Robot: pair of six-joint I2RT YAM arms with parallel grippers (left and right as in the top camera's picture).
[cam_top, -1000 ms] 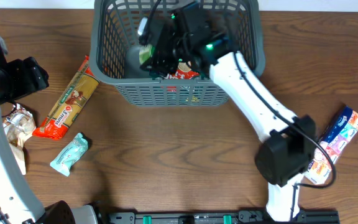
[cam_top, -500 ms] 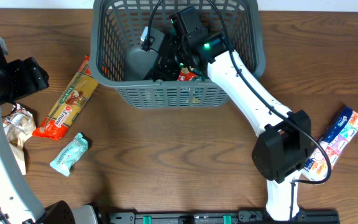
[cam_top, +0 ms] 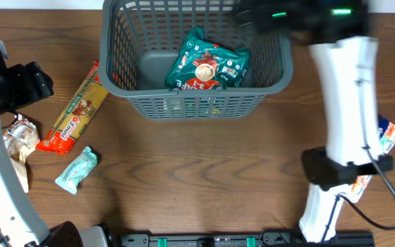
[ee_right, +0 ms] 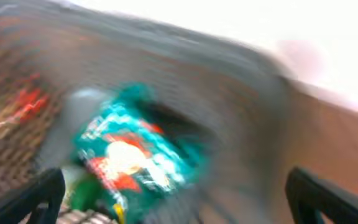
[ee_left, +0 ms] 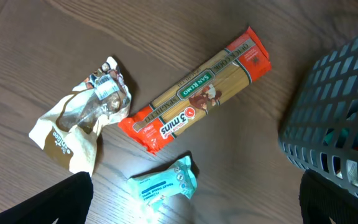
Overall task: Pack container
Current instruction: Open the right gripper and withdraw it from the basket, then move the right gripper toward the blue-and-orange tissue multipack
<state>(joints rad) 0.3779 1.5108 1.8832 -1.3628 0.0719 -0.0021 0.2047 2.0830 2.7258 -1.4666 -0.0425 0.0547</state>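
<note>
The dark grey container [cam_top: 115, 75] stands at the back middle of the table. A teal snack bag [cam_top: 208, 65] lies inside it against the near wall. It also shows, blurred, in the right wrist view [ee_right: 135, 149]. My right gripper [cam_top: 252, 15] is blurred above the container's back right corner. In its wrist view the gripper [ee_right: 179, 199] is open and empty, with its fingers wide apart. My left gripper [cam_top: 19, 86] hovers at the far left. It is open and empty, with a small teal wipes pack [ee_left: 163, 186] in its wrist view.
A spaghetti pack [cam_top: 74, 110] lies left of the container, with the wipes pack [cam_top: 76, 169] in front of it. A crumpled beige bag [cam_top: 19, 134] lies at the left edge. A blue and pink pack lies at the right, partly hidden behind my right arm.
My right gripper has let go of the teal snack bag, lifted out of the container and swung to the right. The bag now lies in the container. The left arm has not moved.
</note>
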